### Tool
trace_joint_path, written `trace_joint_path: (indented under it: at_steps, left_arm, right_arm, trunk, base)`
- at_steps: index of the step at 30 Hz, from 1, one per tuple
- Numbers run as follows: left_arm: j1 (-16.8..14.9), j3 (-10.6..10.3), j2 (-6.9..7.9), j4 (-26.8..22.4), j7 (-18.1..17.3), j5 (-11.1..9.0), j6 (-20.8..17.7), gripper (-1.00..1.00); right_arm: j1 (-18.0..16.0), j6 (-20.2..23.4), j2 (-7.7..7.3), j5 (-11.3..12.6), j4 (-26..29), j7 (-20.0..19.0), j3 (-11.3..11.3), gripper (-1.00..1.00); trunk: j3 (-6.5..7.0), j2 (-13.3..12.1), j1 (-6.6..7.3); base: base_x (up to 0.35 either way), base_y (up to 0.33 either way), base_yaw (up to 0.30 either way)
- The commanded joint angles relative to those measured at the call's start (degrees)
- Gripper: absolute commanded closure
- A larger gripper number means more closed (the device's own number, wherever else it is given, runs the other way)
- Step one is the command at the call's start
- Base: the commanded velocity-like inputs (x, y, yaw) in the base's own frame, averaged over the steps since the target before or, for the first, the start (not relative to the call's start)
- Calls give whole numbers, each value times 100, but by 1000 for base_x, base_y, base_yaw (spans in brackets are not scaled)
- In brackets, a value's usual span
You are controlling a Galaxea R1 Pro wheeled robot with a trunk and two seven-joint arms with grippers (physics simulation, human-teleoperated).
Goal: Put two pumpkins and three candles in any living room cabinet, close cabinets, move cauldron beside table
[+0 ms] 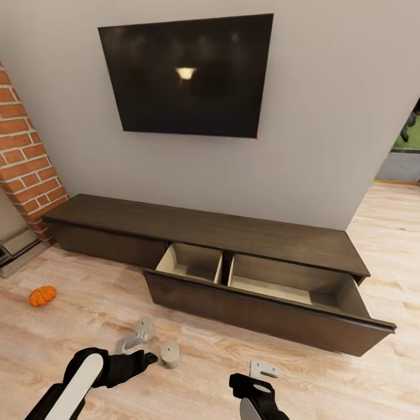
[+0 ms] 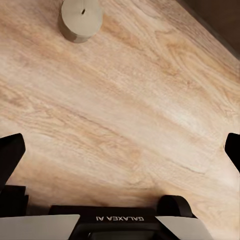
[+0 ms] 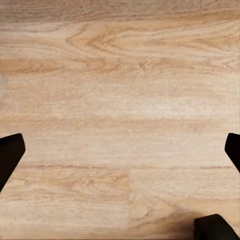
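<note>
Left gripper (image 1: 135, 340), fingers spread, hovered by a stubby grey-beige candle (image 1: 170, 353); next: pinch it, carry to the dark-brown cabinet's open drawer (image 1: 192, 262). Right gripper (image 1: 263, 368) hung likewise spread.

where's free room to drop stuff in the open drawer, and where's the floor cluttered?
Both compartments of the open drawer look bare: the smaller one and the wider one right of the divider. The cabinet top is bare too. Floor is crowded by the left gripper: two candles close together. A pumpkin sits apart, near the brick fireplace.
</note>
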State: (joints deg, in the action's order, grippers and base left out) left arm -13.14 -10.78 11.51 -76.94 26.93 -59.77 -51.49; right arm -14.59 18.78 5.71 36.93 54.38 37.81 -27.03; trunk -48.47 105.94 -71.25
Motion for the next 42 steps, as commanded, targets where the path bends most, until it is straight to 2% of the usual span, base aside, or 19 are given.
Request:
trace_joint_path:
  at_steps: [1,9,14,21,33,42]
  left_arm:
    - [1,-1,0,1,-1,0,0,-100]
    - [2,-2,0,-1,-3,0,-1,-100]
    - [3,-2,0,-4,-3,0,-1,-100]
    - [1,-13,6,-72,-3,0,-1,-100]
    - [0,-12,16,-76,-3,0,-1,-100]
    - [-3,-6,18,-76,-3,0,-1,-100]
  right_arm:
    - [0,-1,0,7,1,0,5,-100]
    - [0,-37,-13,42,3,-16,45,-100]
    - [0,-25,-17,55,3,-34,61,-100]
    - [0,-23,-14,58,-1,-51,59,-100]
    - [0,-71,-47,47,3,-24,58,-100]
    - [0,-79,-49,49,3,-19,56,-100]
  trunk:
    - [0,0,0]
    - [0,0,0]
    - [0,0,0]
    - [0,0,0]
    - [0,0,0]
    - [20,0,0]
  base:
    - [218,262,127]
    - [196,278,28]
    - [218,213,-152]
    - [38,87,-157]
    - [8,269,-6]
    - [175,179,-82]
